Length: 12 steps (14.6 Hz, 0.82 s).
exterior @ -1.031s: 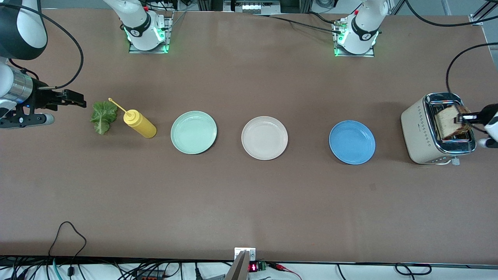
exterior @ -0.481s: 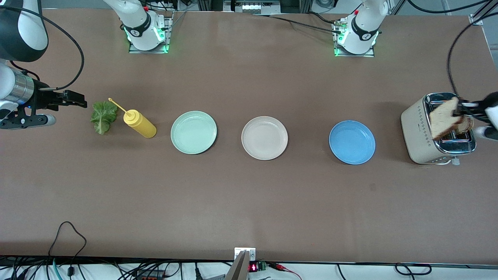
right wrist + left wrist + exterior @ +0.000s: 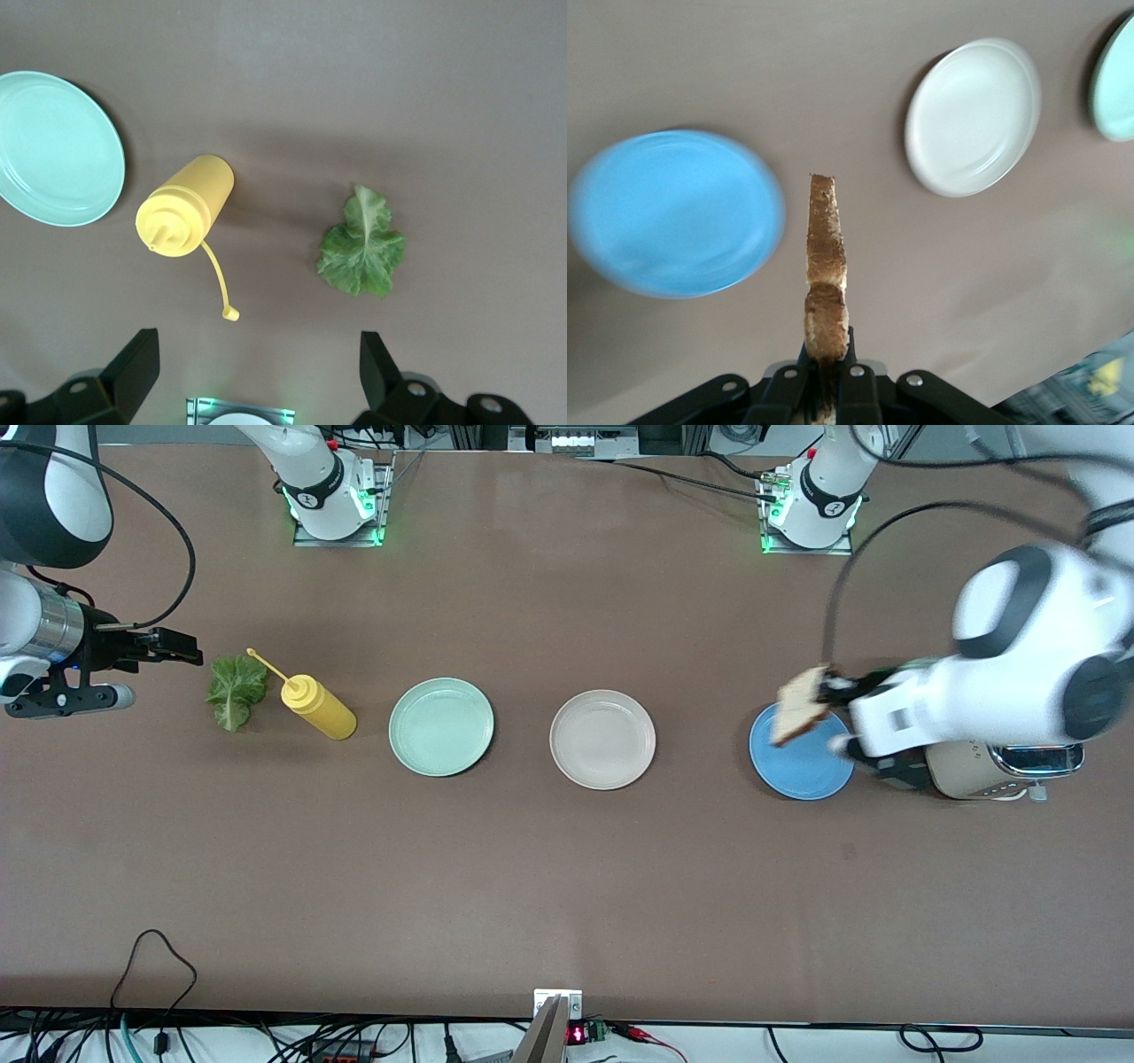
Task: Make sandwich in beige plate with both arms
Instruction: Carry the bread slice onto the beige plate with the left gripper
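Observation:
My left gripper (image 3: pixel 833 691) is shut on a toasted bread slice (image 3: pixel 799 707) and holds it on edge in the air over the blue plate (image 3: pixel 802 766). In the left wrist view the slice (image 3: pixel 826 266) stands between the shut fingers, with the blue plate (image 3: pixel 673 212) and the beige plate (image 3: pixel 973 115) below. The beige plate (image 3: pixel 602 740) sits bare mid-table. The lettuce leaf (image 3: pixel 235 689) lies on the table at the right arm's end. My right gripper (image 3: pixel 182 653) is open and empty, up in the air beside the leaf (image 3: pixel 361 243).
A yellow squeeze bottle (image 3: pixel 317 705) lies between the leaf and the mint-green plate (image 3: pixel 440 726). A beige toaster (image 3: pixel 992 766) stands at the left arm's end, mostly hidden under the left arm.
My left gripper has carried the bread slice from the toaster's slot up and across to over the blue plate. The right arm has barely moved.

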Motion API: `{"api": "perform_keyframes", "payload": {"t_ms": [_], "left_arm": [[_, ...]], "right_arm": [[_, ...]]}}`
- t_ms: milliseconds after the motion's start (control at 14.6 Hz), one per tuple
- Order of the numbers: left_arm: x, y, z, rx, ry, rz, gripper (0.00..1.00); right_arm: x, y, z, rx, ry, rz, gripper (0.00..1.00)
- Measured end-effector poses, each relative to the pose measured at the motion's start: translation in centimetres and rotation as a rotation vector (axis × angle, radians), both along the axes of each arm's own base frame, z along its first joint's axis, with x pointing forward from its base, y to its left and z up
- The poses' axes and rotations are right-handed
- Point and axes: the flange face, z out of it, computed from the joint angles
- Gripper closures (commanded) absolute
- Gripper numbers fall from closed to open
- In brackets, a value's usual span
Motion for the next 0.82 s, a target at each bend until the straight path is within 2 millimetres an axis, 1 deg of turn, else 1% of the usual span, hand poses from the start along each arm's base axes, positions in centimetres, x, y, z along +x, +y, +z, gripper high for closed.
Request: {"api": "perform_keyframes", "payload": {"t_ms": [69, 137, 275, 412, 550, 687, 825], "left_arm": [[0.2, -2.4, -1.6, -0.020, 0.021, 0.055, 0.99], [0.5, -4.3, -3.0, -0.041, 0.039, 0.113, 1.00], [1.1, -7.2, -5.4, -0.079, 0.070, 0.233, 0.99], [1.5, -9.1, -7.5, -0.133, 0.105, 0.319, 0.99], [1.7, -10.6, -9.8, -0.186, 0.130, 0.370, 1.00], [1.3, -12.5, -12.2, -0.218, 0.147, 0.409, 0.99], [0.3, -14.6, -14.6, -0.228, 0.156, 0.434, 1.00]], "right_arm": [[-0.1, 0.1, -0.1, 0.002, 0.011, 0.005, 0.00], [-0.3, 0.1, -0.2, 0.006, 0.022, 0.019, 0.00], [-0.5, -0.1, -0.3, 0.027, 0.041, 0.082, 0.00], [-0.9, -0.3, -0.4, 0.060, 0.064, 0.134, 0.00], [-1.1, -1.0, -0.5, 0.092, 0.079, 0.193, 0.00], [-1.4, -2.8, -0.7, 0.122, 0.084, 0.246, 0.00], [-1.9, -5.6, -1.1, 0.166, 0.083, 0.294, 0.00]]}}
